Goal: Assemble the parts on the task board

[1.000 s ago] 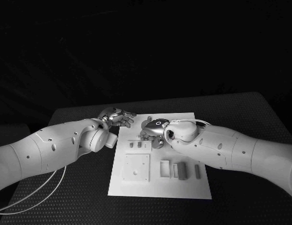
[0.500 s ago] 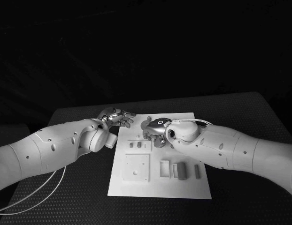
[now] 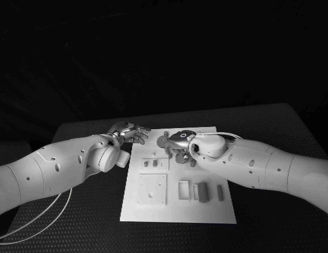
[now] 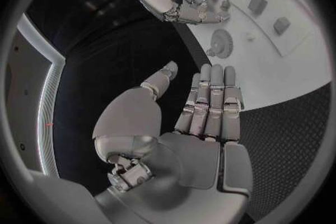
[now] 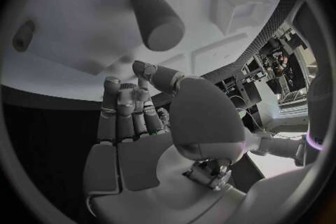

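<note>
Head view, mid-frame: we see the task board (image 3: 181,208) on the tabletop (image 3: 278,126), left robot hand (image 3: 131,133) released beside it, right robot hand (image 3: 174,146) spread empty over small parts (image 3: 155,163) we judge light, rigid, best pinched by their sides.
</note>
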`<state>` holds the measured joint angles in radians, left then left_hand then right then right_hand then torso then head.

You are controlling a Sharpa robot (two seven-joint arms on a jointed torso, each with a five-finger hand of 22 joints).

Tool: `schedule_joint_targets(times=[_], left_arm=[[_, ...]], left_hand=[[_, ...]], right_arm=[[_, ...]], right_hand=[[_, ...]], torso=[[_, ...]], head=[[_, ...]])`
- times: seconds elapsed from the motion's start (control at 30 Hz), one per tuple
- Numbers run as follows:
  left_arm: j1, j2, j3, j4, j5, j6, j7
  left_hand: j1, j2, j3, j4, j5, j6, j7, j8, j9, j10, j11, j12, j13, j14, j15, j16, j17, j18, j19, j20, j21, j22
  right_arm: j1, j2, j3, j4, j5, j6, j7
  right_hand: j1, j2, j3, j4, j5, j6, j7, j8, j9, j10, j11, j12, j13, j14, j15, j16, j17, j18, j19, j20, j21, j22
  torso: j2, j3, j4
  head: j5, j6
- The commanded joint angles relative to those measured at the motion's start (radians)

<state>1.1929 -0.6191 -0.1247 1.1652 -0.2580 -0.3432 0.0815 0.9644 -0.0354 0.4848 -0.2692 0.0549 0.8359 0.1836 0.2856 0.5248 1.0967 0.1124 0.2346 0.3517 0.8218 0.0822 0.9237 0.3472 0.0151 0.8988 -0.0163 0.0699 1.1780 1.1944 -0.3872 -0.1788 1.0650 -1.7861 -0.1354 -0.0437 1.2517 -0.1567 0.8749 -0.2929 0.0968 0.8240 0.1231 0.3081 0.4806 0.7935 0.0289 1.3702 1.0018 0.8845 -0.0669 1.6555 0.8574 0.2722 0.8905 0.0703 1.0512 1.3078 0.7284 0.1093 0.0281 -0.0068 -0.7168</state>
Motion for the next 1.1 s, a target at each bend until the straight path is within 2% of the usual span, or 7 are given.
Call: schedule_joint_targets(times=[0.03,0.17,0.27,0.57,0.7,1.1], left_arm=[[0.001,0.000,0.001,0.003,0.005,0.001,0.004],[0.001,0.000,0.001,0.003,0.005,0.001,0.004],[0.001,0.000,0.001,0.003,0.005,0.000,0.003],[0.001,0.000,0.001,0.003,0.005,0.000,0.001],[0.001,0.000,0.001,0.004,0.005,-0.001,0.000],[0.001,-0.001,0.001,0.004,0.004,-0.003,0.000]], left_hand=[[0.004,-0.005,0.000,-0.006,-0.002,-0.003,0.004,0.002,-0.001,-0.006,0.001,-0.002,0.001,0.000,0.002,-0.004,0.002,0.002,0.003,0.001,-0.002,-0.001],[0.004,-0.005,0.000,-0.006,-0.002,-0.003,0.004,0.002,-0.001,-0.006,0.001,-0.002,0.001,0.000,0.002,-0.004,0.002,0.002,0.003,0.001,-0.002,-0.001],[0.004,-0.005,0.000,-0.007,-0.002,-0.003,0.004,0.002,-0.002,-0.006,0.001,-0.002,0.001,0.000,0.002,-0.004,0.002,0.002,0.003,0.001,-0.002,-0.001],[0.005,-0.005,0.001,-0.007,-0.002,-0.004,0.004,0.002,-0.002,-0.006,0.001,-0.002,0.001,0.000,0.002,-0.004,0.002,0.002,0.003,0.001,-0.002,-0.002],[0.006,-0.004,0.001,-0.007,-0.002,-0.004,0.004,0.002,-0.002,-0.006,0.001,-0.002,0.001,0.000,0.002,-0.004,0.002,0.002,0.003,0.001,-0.002,-0.002],[0.007,-0.004,0.002,-0.009,-0.002,-0.004,0.004,0.003,-0.003,-0.007,0.001,-0.002,0.001,0.000,0.002,-0.004,0.002,0.002,0.004,0.001,-0.002,-0.002]], right_arm=[[0.000,-0.002,0.000,0.002,-0.004,0.011,0.004],[0.000,-0.002,0.000,-0.003,-0.004,0.009,0.004],[0.000,-0.001,0.000,-0.004,-0.004,0.011,0.006],[0.000,0.002,0.000,-0.011,0.002,0.022,0.020],[0.000,0.003,0.000,-0.013,0.005,0.022,0.025],[-0.002,0.005,-0.001,-0.016,0.007,0.017,0.029]], right_hand=[[-0.009,-0.001,-0.011,0.001,-0.004,0.028,0.017,0.006,0.001,-0.003,0.009,0.004,-0.002,-0.001,0.008,0.010,-0.001,-0.010,0.000,-0.006,0.004,0.017],[-0.013,0.001,-0.026,0.002,-0.003,0.043,0.021,0.013,0.000,-0.003,0.012,0.005,-0.005,-0.002,0.011,0.011,-0.003,-0.010,-0.001,-0.006,0.004,0.016],[-0.037,0.005,-0.060,0.005,-0.004,0.064,0.022,0.022,-0.001,-0.002,0.014,0.008,-0.009,-0.001,0.014,0.013,-0.007,-0.010,0.002,-0.004,0.006,0.015],[-0.087,0.009,-0.132,0.022,-0.004,0.103,0.012,0.039,0.003,0.007,0.007,0.011,-0.020,0.005,0.011,0.015,-0.013,-0.010,0.010,-0.004,0.004,0.011],[-0.117,0.012,-0.184,0.024,-0.005,0.113,0.007,0.044,0.006,0.011,0.002,0.012,-0.025,0.009,0.007,0.016,-0.016,-0.010,0.014,-0.007,0.004,0.010],[-0.128,0.008,-0.205,0.026,-0.004,0.123,0.003,0.050,0.010,0.014,-0.002,0.012,-0.029,0.011,0.003,0.016,-0.018,-0.010,0.017,-0.009,0.001,0.008]], torso=[[0.000,-0.0001,0.0003],[0.000,-0.0003,0.0007],[0.000,-0.0003,0.0007],[0.001,-0.0008,0.0010],[0.001,-0.0009,0.0006],[0.001,-0.0011,0.0012]], head=[[0.000,-0.001],[-0.001,-0.001],[-0.002,0.000],[-0.004,-0.002],[-0.004,-0.004],[-0.003,-0.007]])
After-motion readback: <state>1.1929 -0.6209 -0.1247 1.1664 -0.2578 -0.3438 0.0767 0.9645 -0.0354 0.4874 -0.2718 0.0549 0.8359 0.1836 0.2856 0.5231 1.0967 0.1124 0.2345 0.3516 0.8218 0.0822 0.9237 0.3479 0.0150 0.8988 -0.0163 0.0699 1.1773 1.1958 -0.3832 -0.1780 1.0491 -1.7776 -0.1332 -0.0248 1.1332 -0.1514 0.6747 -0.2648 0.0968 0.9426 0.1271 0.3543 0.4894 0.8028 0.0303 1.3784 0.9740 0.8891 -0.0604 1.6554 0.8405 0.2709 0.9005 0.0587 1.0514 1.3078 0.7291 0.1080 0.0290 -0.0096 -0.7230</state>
